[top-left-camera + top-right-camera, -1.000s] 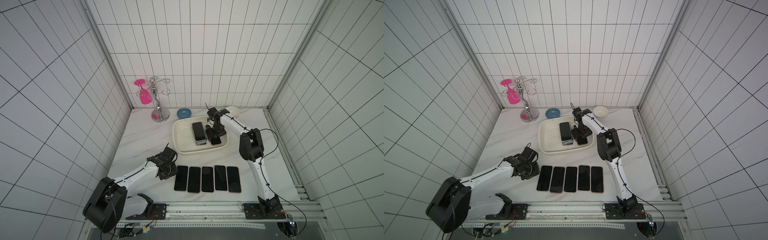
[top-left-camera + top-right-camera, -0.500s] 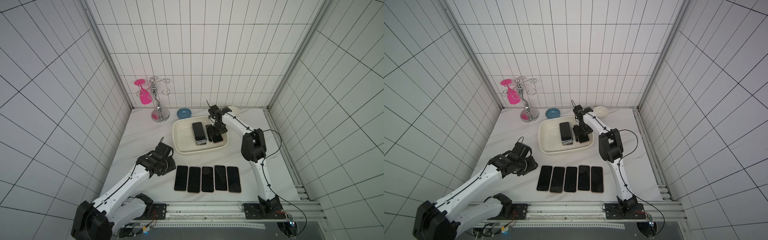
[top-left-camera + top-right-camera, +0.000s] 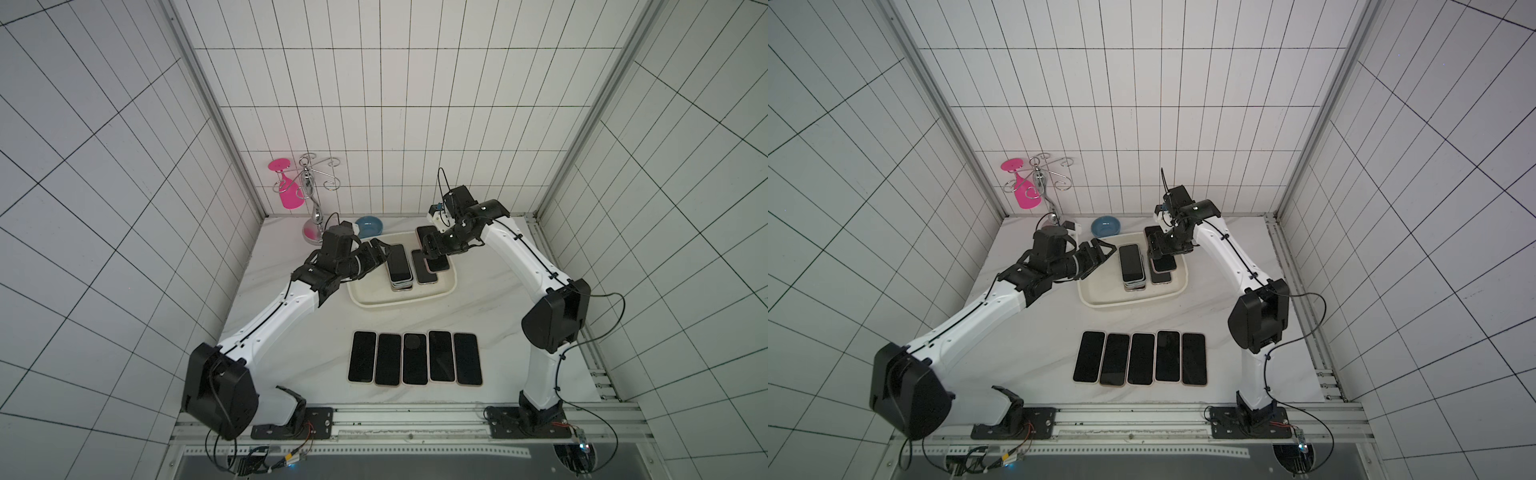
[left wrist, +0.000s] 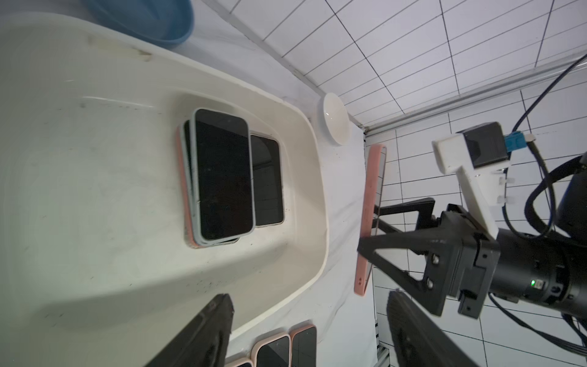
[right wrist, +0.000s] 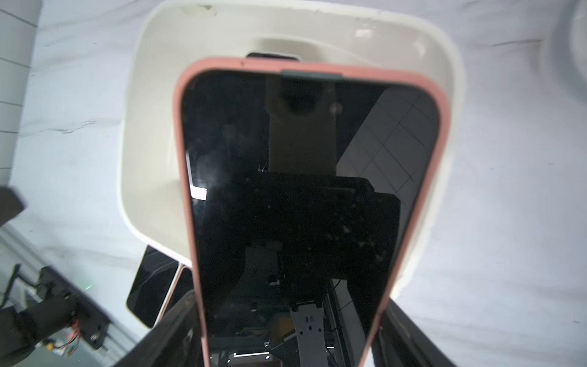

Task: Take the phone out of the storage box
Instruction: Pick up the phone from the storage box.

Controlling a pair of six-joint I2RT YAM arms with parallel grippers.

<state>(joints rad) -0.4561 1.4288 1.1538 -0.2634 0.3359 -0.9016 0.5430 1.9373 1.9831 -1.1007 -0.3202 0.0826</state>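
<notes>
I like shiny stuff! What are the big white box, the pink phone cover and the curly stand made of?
Storage box: probably plastic, cream, smooth with soft glare and moulded rounded corners. Cover of the phone: likely matte rubbery silicone, pink, no shine. Curly stand: metal, mirror-bright chrome look.

Table [image 3: 498,316]: storage box [image 3: 399,302] at rear centre.
In box: phone stack [image 3: 400,262] in the middle, single phone [image 3: 424,276] just right of it.
Over the box's right part: lifted phone [image 5: 311,206] in right pincer [image 3: 432,251].
Over the box's left rim: left pincer [image 3: 380,248].
Behind box: left bowl [image 3: 369,226], right bowl [image 4: 336,119].
Rear left: stand [image 3: 312,208] with hanging glass [image 3: 286,195].
Front: phone row [image 3: 414,358], five side by side.
</notes>
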